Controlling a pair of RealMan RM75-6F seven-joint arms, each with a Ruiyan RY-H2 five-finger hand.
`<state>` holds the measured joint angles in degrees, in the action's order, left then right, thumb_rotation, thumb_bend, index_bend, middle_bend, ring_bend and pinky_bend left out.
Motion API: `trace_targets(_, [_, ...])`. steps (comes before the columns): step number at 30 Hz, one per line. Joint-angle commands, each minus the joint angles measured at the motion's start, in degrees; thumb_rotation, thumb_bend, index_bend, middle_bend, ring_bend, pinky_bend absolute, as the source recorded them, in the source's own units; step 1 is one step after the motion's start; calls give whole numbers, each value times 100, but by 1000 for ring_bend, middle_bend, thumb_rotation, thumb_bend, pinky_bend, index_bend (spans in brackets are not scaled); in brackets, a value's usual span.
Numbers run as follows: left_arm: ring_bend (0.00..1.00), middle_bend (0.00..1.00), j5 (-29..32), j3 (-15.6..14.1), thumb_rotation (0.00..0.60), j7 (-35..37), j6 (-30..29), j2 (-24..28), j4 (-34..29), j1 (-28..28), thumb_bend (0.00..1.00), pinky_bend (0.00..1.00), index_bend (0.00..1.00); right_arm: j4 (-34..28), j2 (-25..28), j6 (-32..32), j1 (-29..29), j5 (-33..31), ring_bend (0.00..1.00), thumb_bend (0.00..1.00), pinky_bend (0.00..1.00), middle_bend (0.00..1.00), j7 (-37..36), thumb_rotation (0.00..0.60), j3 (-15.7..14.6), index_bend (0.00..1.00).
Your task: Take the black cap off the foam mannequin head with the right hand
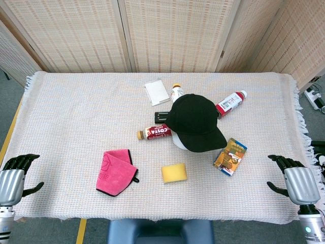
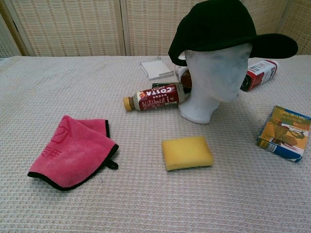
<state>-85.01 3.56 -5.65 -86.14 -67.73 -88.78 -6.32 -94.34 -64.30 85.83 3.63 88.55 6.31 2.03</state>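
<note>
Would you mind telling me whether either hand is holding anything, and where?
Nothing is held: the right hand and left hand are open; the black cap is untouched.

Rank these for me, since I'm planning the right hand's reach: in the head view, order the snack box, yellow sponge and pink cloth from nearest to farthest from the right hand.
From the right hand at the table's right edge:
1. Snack box, just right of the capped mannequin head.
2. Yellow sponge, near the front middle.
3. Pink cloth, on the left half.
</note>
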Motion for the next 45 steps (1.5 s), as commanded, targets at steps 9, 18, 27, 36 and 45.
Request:
trace_targets(9, [231, 286, -46, -24, 600, 169, -24, 67, -14, 30, 114, 248, 281, -117, -66, 206, 181, 417, 638, 0, 763, 372, 81, 600, 161, 304])
trace_targets(18, [232, 287, -89, -47, 600, 282, 12, 105, -50, 20, 114, 248, 281, -495, -145, -239, 820, 434, 781, 3, 913, 373, 373, 600, 611, 299])
trace_targets(27, [238, 288, -36, -62, 600, 312, 69, 171, -122, 33, 114, 248, 288, -542, -605, -753, 1436, 226, 790, 88, 920, 372, 602, 600, 921, 317])
trace_targets(36, [241, 288, 5, -57, 600, 360, 131, 185, -131, 19, 114, 248, 302, -124, -1288, -907, 1852, 83, 823, 272, 965, 445, 524, 600, 1069, 438])
trace_targets(45, [242, 288, 30, -70, 600, 406, 186, 179, -113, 13, 114, 247, 318, 428, -1820, -495, 2017, 271, 892, 487, 1000, 616, 154, 600, 1163, 699])
